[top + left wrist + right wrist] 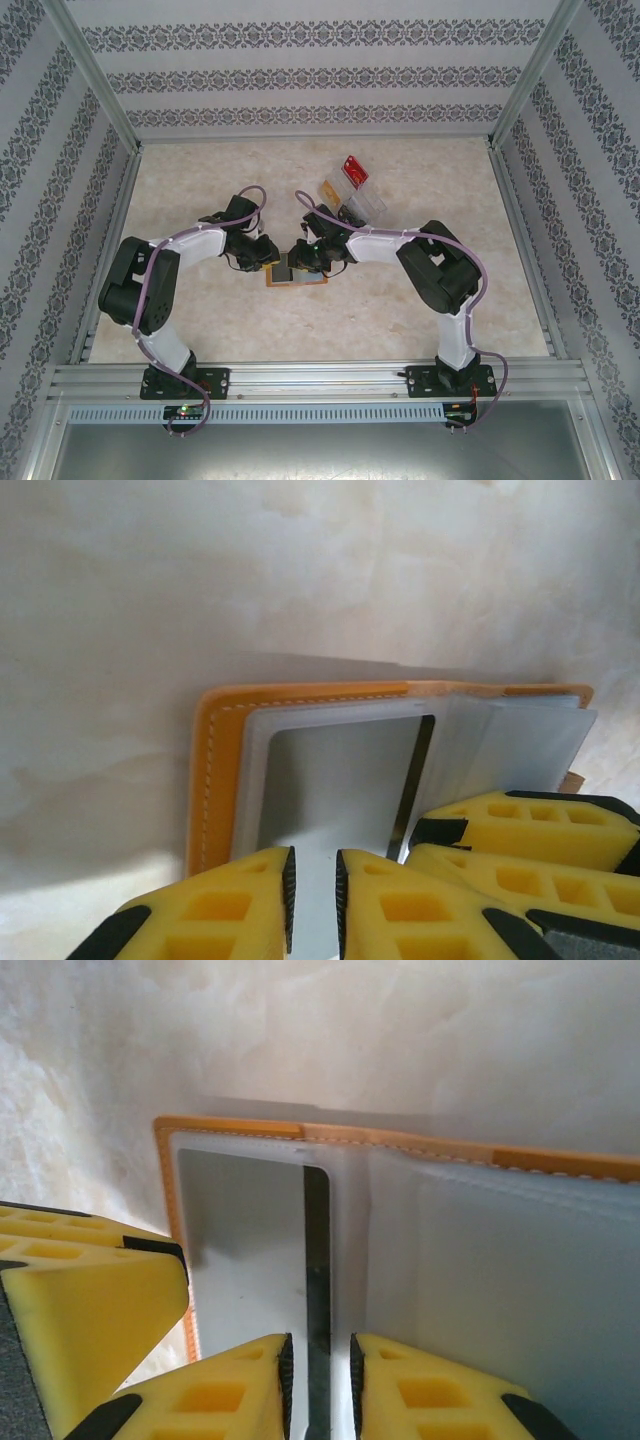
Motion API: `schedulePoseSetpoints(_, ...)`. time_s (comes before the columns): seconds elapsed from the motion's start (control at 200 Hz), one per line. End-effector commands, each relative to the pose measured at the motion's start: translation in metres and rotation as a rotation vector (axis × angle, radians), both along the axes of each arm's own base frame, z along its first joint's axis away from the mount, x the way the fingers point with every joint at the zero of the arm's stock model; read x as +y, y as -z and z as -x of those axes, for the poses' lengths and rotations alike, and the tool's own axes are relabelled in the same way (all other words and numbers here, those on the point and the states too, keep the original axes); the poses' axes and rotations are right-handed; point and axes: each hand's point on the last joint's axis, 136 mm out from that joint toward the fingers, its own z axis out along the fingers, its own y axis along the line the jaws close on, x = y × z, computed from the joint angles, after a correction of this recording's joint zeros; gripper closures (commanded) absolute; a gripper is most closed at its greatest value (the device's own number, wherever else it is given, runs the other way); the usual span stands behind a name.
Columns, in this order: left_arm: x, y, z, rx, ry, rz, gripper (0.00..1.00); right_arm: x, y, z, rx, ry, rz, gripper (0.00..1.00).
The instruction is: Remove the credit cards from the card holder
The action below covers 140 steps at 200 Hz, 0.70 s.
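**Open card holder [300, 278] flat at mid-table, both arms down on it**

Lies spread open on the marbled table [200, 190], orange rim showing round grey see-through pages, between the two arms.

Left gripper [314, 880]: yellow pads [410, 910] set nearly together, only a slim slot between them, tips over the left-hand page. Pale page visible through the slot; cannot tell whether pinched or merely pressed.

Right gripper [318, 1365]: likewise almost closed, tips over the holder, just beside its fold. Dark credit card [317, 1250] tucked in a pocket there, its edge running straight into the slot between the pads; cannot tell whether truly gripped.

Standing just beside each other over the holder, one's yellow finger showing at the side of the other's wrist view.

Farther back and to the right, well apart from the holder: clear tray [368, 207] with a red card [354, 170] at its far end.
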Motion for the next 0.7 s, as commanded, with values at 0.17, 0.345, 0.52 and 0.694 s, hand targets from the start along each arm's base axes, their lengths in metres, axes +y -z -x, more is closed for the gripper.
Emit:
schedulePoseSetpoints(0.17,0.013,0.009,0.002,-0.012,-0.002,-0.092,0.85,-0.002,0.010,0.000,0.044,0.008,-0.017,0.77)
schedulePoseSetpoints(0.345,0.013,0.018,0.007,0.013,0.005,-0.094,0.89,0.000,0.010,0.000,0.052,0.008,-0.042,0.79)
schedulePoseSetpoints(0.52,0.014,0.023,0.009,0.022,0.008,-0.100,0.90,0.000,0.010,-0.001,0.053,0.005,-0.063,0.80)
schedulePoseSetpoints(0.694,0.012,0.031,0.012,0.042,0.010,-0.089,0.92,0.001,0.010,-0.002,0.057,0.002,-0.080,0.81)
